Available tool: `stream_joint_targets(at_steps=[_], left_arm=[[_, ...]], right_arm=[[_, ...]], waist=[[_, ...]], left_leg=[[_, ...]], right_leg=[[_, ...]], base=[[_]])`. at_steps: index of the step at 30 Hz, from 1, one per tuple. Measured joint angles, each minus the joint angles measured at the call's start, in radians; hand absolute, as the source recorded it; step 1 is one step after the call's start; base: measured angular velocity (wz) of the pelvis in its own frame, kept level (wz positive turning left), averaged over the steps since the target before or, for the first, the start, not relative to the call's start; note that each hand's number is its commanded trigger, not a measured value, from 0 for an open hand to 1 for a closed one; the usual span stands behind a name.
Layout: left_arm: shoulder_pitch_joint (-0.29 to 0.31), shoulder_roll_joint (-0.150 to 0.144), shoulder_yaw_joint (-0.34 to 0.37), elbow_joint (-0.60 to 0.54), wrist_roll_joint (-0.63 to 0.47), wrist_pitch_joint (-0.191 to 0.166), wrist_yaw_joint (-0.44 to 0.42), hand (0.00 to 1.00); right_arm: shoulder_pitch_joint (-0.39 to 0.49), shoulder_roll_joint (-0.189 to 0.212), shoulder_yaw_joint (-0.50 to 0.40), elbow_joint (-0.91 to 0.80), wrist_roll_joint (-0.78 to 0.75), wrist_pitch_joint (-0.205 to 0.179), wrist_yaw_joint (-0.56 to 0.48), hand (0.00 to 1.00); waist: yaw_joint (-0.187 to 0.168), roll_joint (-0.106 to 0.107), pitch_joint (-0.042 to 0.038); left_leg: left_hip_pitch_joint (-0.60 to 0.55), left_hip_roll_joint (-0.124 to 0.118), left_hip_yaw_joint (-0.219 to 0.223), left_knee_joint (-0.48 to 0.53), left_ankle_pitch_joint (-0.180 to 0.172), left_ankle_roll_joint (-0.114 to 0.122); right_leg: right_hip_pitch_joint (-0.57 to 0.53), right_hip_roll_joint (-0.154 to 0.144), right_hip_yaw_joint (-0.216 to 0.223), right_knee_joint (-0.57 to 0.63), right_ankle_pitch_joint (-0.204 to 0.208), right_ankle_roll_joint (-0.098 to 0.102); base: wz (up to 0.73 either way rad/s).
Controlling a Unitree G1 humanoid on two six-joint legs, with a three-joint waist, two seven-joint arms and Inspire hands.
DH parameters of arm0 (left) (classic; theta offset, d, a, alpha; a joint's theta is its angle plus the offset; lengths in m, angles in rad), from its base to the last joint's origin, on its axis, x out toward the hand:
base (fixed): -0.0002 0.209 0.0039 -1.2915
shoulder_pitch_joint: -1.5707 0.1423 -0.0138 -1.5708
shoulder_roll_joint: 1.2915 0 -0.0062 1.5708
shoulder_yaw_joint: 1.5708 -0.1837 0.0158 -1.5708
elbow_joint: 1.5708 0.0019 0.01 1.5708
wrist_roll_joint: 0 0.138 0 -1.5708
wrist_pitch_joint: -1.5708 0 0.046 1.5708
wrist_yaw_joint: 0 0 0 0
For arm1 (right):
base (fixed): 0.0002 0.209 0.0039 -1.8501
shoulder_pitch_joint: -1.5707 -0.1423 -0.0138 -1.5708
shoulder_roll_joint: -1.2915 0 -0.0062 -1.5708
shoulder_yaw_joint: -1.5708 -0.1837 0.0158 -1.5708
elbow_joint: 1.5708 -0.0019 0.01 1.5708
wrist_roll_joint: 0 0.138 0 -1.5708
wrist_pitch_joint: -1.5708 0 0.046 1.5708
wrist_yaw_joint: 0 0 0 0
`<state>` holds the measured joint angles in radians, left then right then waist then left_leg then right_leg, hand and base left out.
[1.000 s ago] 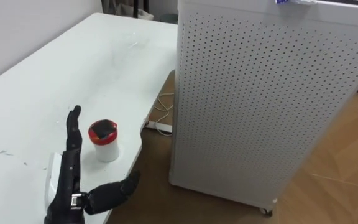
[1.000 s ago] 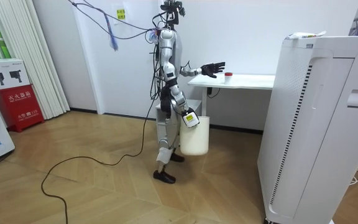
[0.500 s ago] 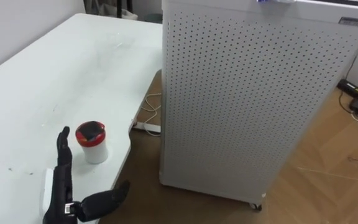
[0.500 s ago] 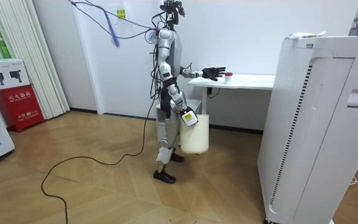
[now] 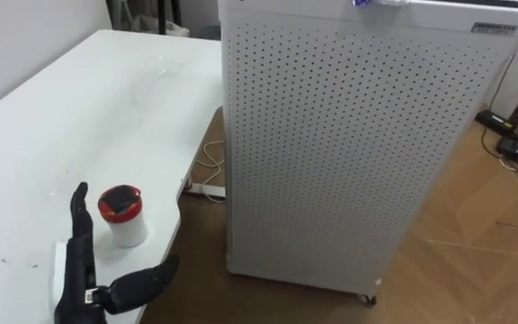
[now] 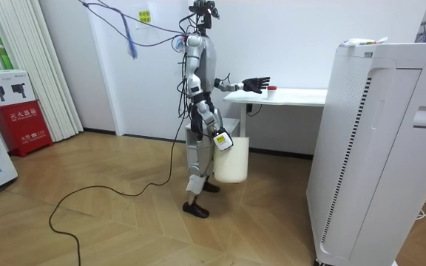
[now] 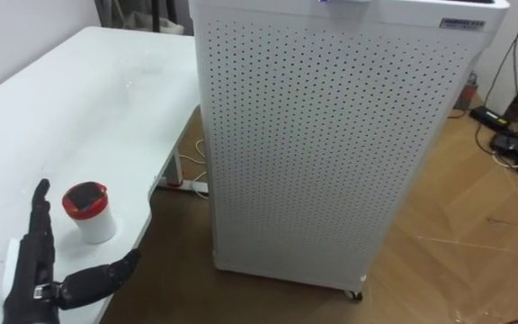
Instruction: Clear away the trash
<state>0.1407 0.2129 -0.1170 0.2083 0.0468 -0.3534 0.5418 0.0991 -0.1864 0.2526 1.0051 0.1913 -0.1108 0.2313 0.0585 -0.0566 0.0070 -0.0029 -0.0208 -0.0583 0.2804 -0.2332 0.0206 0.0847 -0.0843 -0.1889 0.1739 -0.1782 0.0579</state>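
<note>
The small white cup with a red lid [image 5: 122,216] stands close to the rounded edge of the white table [image 5: 106,108], with bare tabletop behind it. A narrow strip of wooden floor [image 5: 196,286] separates that edge from the tall white perforated cabinet [image 5: 358,153]. The left hand [image 5: 77,283] is just left of the cup and clear of it, fingers straight, thumb spread wide, holding nothing. The right hand [image 6: 217,137] hangs low at a white bucket [image 6: 231,164]; its grip cannot be told.

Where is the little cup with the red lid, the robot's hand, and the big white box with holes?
cup [image 5: 127,231], left eye view, on its white side.
left hand [image 5: 81,247], left eye view, on its fingers.
white box [image 5: 349,153], left eye view, on its holed front.
</note>
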Motion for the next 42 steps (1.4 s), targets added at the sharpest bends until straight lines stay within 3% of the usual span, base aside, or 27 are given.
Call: stream_joint_targets(at_steps=[9, 15, 30, 42], left_arm=[[-0.039, -0.004, -0.001, 0.064, -0.025, 0.028, 0.022, 0.0], [-0.053, -0.007, -0.003, 0.071, -0.068, 0.045, 0.022, 0.0], [-0.095, -0.018, -0.003, 0.104, -0.103, 0.079, 0.016, 0.0], [-0.096, -0.027, -0.002, 0.121, -0.135, 0.084, 0.018, 0.0]], right_arm=[[-0.001, 0.002, 0.0, 0.0, 0.002, 0.025, 0.003, 1.0], [-0.001, 0.008, 0.0, -0.003, 0.002, 0.026, 0.004, 1.0], [0.0, 0.021, 0.0, -0.003, 0.001, 0.027, 0.003, 1.0], [0.001, 0.031, 0.0, -0.004, 0.001, 0.028, 0.002, 1.0]], waist=[[-0.002, 0.0, 0.0003], [-0.029, 0.0, 0.0014], [-0.037, 0.012, 0.008], [-0.072, 0.003, 0.0019]], left_leg=[[0.017, 0.006, 0.012, -0.008, 0.0, 0.0], [0.019, 0.008, 0.018, -0.008, 0.0, 0.0], [0.026, 0.009, 0.035, -0.015, 0.0, 0.0], [0.033, 0.009, 0.05, -0.019, 0.0, 0.0]], right_leg=[[0.009, 0.002, -0.002, 0.012, 0.0, 0.0], [0.01, 0.002, -0.002, 0.011, 0.001, -0.001], [0.003, 0.002, 0.014, 0.011, 0.001, -0.001], [0.003, 0.002, 0.027, 0.014, 0.001, -0.002]], base=[[-0.04], [-0.01], [-0.03], [-0.02]])
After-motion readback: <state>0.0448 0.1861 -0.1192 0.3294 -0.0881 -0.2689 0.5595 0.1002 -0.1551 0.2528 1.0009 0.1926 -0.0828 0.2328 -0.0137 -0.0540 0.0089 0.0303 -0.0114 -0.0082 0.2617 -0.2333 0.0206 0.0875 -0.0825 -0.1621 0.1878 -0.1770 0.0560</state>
